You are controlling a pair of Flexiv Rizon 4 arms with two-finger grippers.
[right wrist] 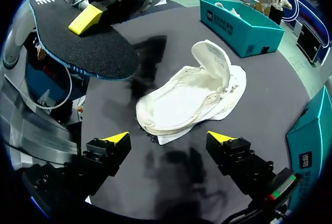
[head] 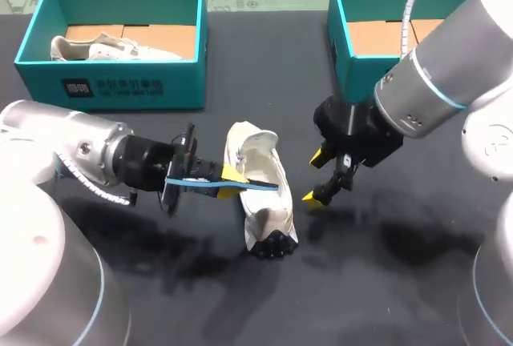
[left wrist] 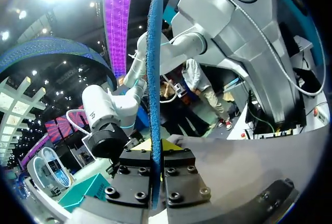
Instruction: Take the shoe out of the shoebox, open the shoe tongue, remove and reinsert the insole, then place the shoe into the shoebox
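A white shoe point(head: 262, 194) sits upright on the black table, tongue folded back; in the right wrist view the shoe point(right wrist: 192, 97) is just ahead of my open right gripper point(right wrist: 168, 137). My left gripper point(head: 231, 178) is shut on the insole point(head: 264, 187), blue-edged with a dark top, and holds it edge-on over the shoe's opening. In the left wrist view the insole point(left wrist: 154, 73) stands upright between the yellow tips of the left gripper point(left wrist: 154, 146). My right gripper point(head: 314, 176) hangs open just right of the shoe, with nothing in it. From there the insole point(right wrist: 83, 40) shows flat.
A teal shoebox point(head: 112, 90) at the back left holds a second white shoe point(head: 104, 48). Another teal shoebox point(head: 345, 50) stands at the back right, partly behind my right arm. Bare black table lies in front of the shoe.
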